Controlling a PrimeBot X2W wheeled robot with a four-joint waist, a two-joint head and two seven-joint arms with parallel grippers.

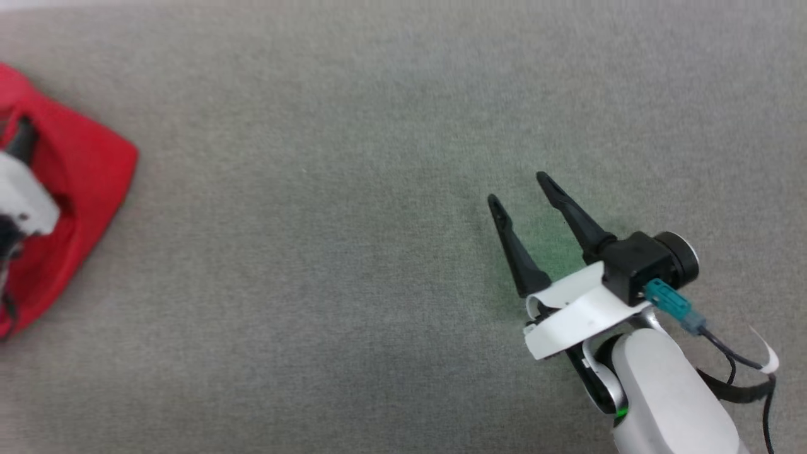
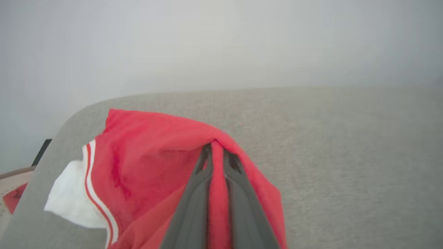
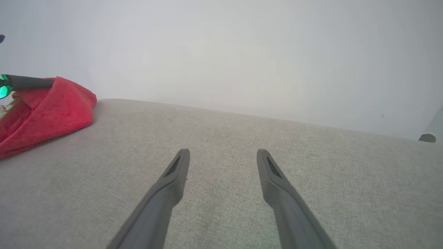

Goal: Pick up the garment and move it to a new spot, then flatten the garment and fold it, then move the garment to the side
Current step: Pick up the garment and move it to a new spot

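Since the garment (image 2: 145, 162) looks like thin, soft jersey knit, I judge it light and limp. It will sag and slide over itself rather than keep a shape, so a pinch on one layer lifts only a peak while the rest trails behind.

It lies bunched around the left gripper (image 2: 217, 152), with a ridge of red cloth running up between the two dark fingers and humped over their tips. The left jaws are drawn nearly together and pinch that fold. On this gripper's left in its own wrist view, the white cuff (image 2: 69, 193) and the red-white striped trim (image 2: 93, 180) spill onto the grey fabric surface (image 1: 353, 189).

The hold appears to sit in mid-cloth, so the bulk may drag along the surface when raised. For carrying, a hem or a shoulder seam would probably serve better, since doubled cloth gives the fingers something thicker to bite. For flattening, two corners well apart, one per gripper, seem the sensible places.

Well off to the left gripper's right, the right gripper (image 1: 518, 190) is poised over bare grey surface with its fingers spread wide. It holds nothing, and the garment lies far to its left. Its fingertips hang above the surface, though I cannot tell how far.
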